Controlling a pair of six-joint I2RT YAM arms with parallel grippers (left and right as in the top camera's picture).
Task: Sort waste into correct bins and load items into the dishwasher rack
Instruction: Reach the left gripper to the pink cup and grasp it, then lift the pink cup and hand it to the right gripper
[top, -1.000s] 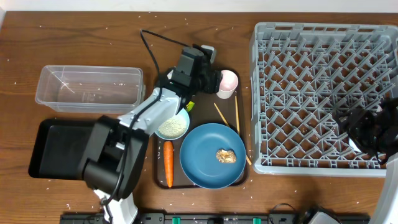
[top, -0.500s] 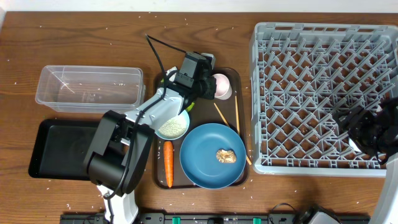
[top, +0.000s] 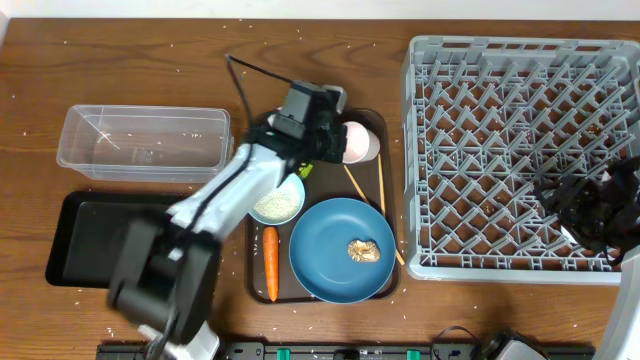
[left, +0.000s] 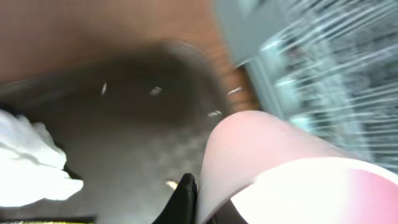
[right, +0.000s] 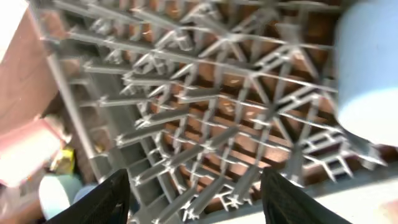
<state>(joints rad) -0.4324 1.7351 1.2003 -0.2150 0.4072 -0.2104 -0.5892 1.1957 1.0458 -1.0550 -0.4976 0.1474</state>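
Gripping the pale pink cup (top: 365, 143) at a tilt, the left gripper (top: 345, 142) holds it over the far end of the brown serving tray (top: 366, 178) at mid-desk, apparently raised for carrying to the dishwasher rack (top: 520, 45) by the right edge. The right gripper (right: 196, 193) hangs over that rack, fingers spread and empty, likely leaving room
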